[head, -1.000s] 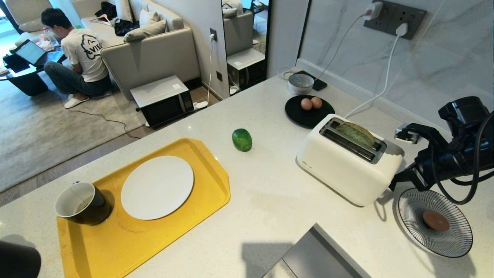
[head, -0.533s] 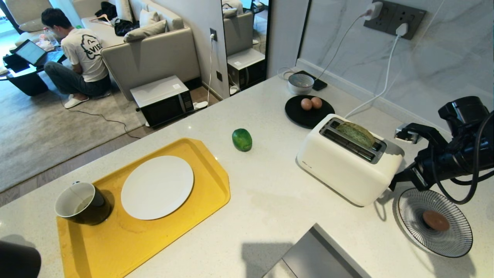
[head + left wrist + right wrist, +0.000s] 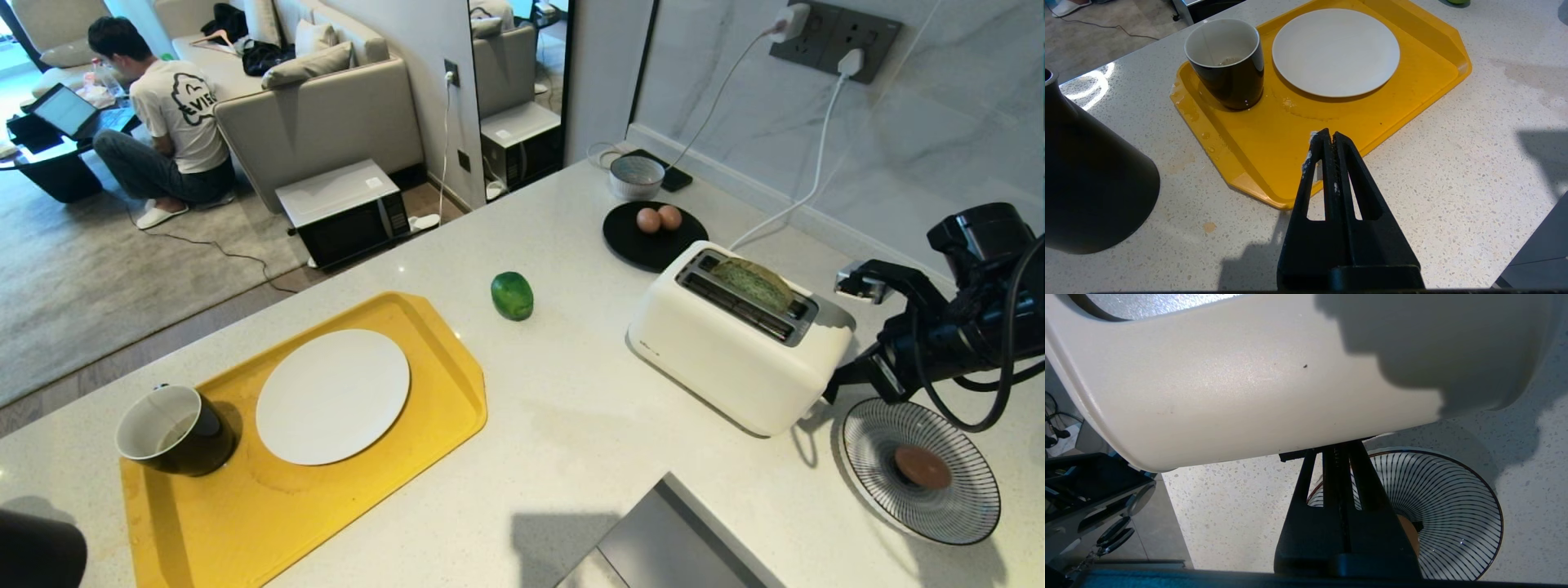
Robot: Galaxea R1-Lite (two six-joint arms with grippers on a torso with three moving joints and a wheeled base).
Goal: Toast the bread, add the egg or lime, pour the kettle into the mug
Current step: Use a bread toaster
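Right gripper (image 3: 1337, 447), jaws closed and empty, sits at the toaster's (image 3: 735, 343) right end, just on top of its side lever. Bread (image 3: 751, 282) stands in the rear slot, long axis along the toaster. Left gripper (image 3: 1327, 139) closed, empty, over the yellow tray's (image 3: 1274, 139) near edge.

One toaster (image 3: 735, 343), one bread slice (image 3: 755, 282) in it, three eggs: two (image 3: 659, 219) on one black plate (image 3: 645, 245), one (image 3: 922, 466) on one striped plate (image 3: 963, 506), one lime (image 3: 512, 296), one mug (image 3: 173, 430), one white plate (image 3: 332, 397), one yellow tray (image 3: 269, 514), one grey bowl (image 3: 636, 176), one kettle (image 3: 1086, 175)
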